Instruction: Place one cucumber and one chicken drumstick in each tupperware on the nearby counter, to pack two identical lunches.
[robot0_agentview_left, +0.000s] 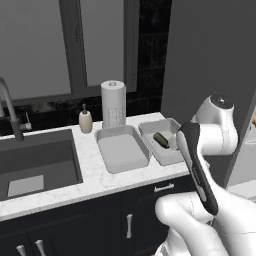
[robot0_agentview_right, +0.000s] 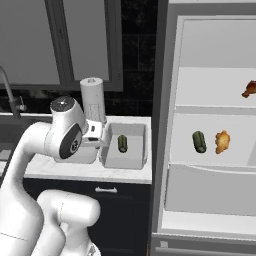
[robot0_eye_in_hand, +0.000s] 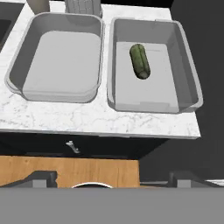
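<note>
Two grey tupperwares stand side by side on the white marble counter (robot0_eye_in_hand: 87, 118). The left tupperware (robot0_eye_in_hand: 57, 57) holds nothing. In the right tupperware (robot0_eye_in_hand: 175, 87) lies one green cucumber (robot0_eye_in_hand: 140, 60), also seen as the cucumber (robot0_agentview_right: 122, 144) from the right base. My gripper (robot0_eye_in_hand: 114, 178) hangs open above the counter's front edge, its fingertips (robot0_eye_in_hand: 41, 177) wide apart with nothing between them. In the open fridge a second cucumber (robot0_agentview_right: 199, 141) and a chicken drumstick (robot0_agentview_right: 222, 141) lie on the middle shelf. Another drumstick (robot0_agentview_right: 248, 89) rests on the shelf above.
A sink (robot0_agentview_left: 35, 160) with a dark faucet (robot0_agentview_left: 10, 110) takes up the counter's left. A soap dispenser (robot0_agentview_left: 85, 121) and a paper towel roll (robot0_agentview_left: 113, 104) stand behind the tupperwares. Navy cabinets with a silver handle (robot0_eye_in_hand: 72, 146) run below. The fridge (robot0_agentview_right: 210, 200) stands open on the right.
</note>
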